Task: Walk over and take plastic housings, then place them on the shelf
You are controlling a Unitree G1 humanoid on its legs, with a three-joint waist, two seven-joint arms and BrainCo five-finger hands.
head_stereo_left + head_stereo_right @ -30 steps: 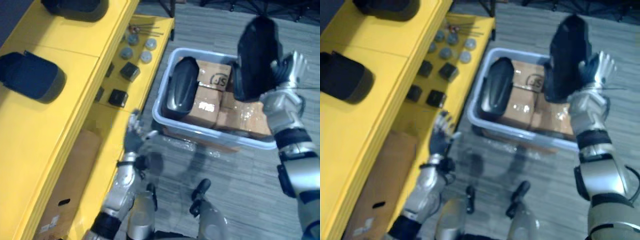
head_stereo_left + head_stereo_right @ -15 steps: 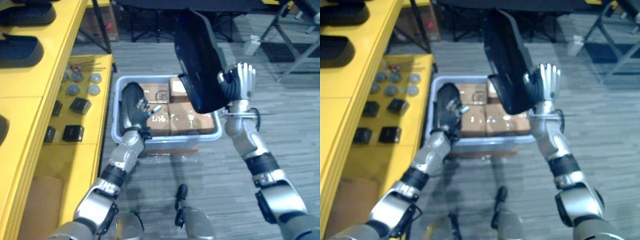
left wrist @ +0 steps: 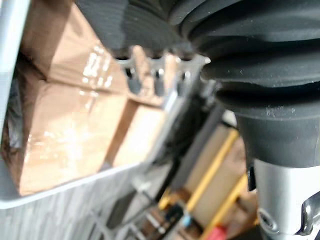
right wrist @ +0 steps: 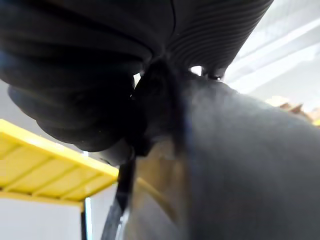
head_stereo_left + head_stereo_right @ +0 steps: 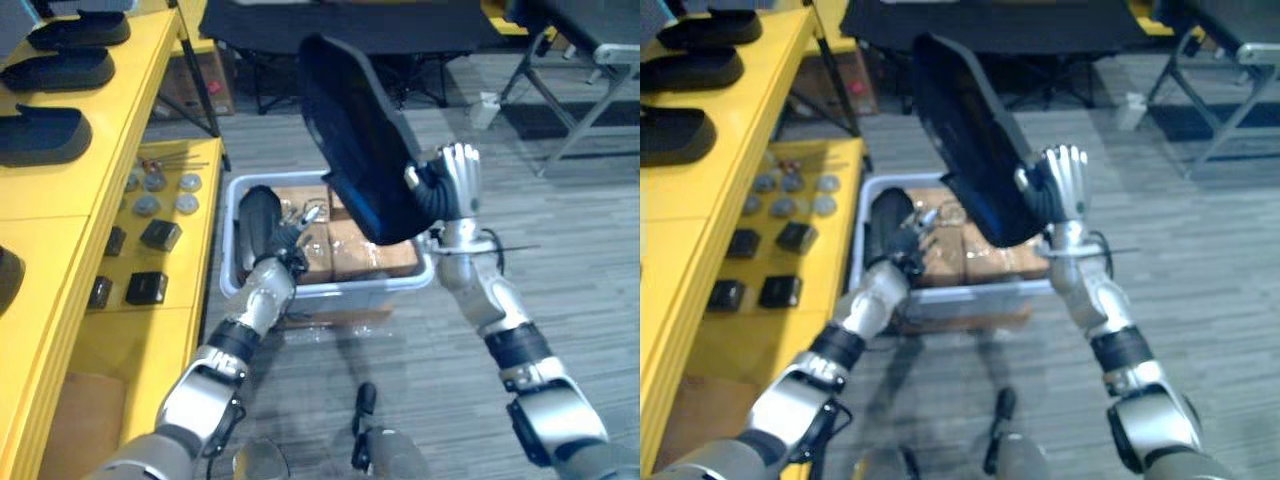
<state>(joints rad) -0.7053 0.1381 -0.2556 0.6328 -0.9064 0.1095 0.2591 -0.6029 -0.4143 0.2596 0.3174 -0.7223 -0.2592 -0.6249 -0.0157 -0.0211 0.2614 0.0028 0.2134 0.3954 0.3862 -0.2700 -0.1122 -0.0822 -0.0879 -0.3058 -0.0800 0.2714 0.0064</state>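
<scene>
My right hand point(image 5: 455, 185) holds a large black plastic housing point(image 5: 350, 140) up in the air above the grey bin point(image 5: 330, 288), pinching its lower edge; the right wrist view shows its dark surface point(image 4: 240, 165) very close. A second black housing point(image 5: 255, 218) lies lengthwise along the bin's left side. My left hand point(image 5: 290, 232) hovers above the bin, and its straight fingers point(image 3: 150, 70) are over the cardboard boxes. More black housings point(image 5: 40, 135) rest on the yellow shelf point(image 5: 60, 200) at the left.
Taped cardboard boxes point(image 5: 355, 250) fill most of the bin. Small black blocks point(image 5: 160, 235) and grey discs point(image 5: 160, 180) lie on the lower yellow shelf board. A metal folding frame point(image 5: 580, 90) stands at the back right on the grey plank floor.
The camera has swung, so the whole picture shifted. My left hand moved from beside the shelf to above the bin. The right hand keeps the big housing raised.
</scene>
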